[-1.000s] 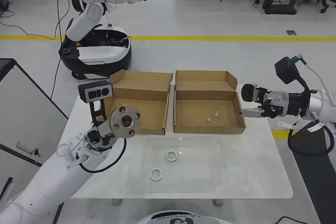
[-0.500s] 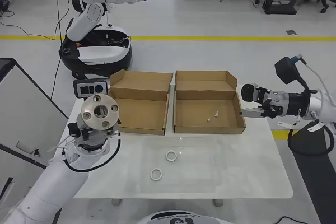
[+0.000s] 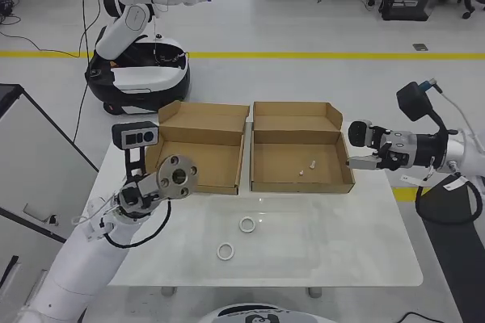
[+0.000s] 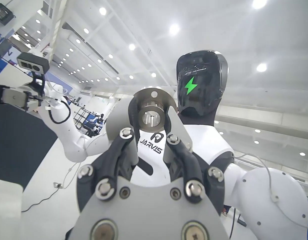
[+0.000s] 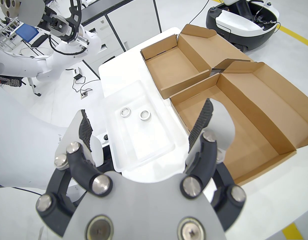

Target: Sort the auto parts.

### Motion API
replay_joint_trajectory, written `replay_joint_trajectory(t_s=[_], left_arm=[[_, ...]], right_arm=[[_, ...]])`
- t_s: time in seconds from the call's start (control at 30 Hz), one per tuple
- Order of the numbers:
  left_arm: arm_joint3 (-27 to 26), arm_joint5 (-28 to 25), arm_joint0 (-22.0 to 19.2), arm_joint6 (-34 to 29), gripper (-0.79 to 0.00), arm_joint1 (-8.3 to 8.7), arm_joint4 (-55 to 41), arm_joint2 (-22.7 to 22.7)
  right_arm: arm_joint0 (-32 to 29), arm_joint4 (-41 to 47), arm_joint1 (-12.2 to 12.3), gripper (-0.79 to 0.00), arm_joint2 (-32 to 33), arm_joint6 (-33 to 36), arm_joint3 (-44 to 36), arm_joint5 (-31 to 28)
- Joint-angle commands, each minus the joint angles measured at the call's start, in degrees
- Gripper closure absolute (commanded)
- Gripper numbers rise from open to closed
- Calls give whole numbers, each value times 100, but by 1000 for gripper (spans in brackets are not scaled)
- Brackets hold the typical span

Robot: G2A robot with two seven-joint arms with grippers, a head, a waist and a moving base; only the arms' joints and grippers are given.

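One metal flange clenched in upturned left fingers, right fingers spread, level beside box

tiny pale parts, shape unclear

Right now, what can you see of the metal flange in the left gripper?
The metal flange is a round, grey disc with a central bore, a hub and bolt holes around it. The left gripper is shut on its hub and holds it in the air near the left cardboard box, its face tilted; nothing else touches it.
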Motion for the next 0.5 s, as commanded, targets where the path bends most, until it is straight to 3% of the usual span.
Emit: replay_joint_trajectory(t_s=[0.0,0.47], left_arm=[[-38,20,30,-20,0,-31,-54,-25],[-485,735,283,-736,0,-478,-1313,-507]], right_arm=[[0,0,0,-785,0,0,0,0],[0,0,0,-785,0,0,0,0]])
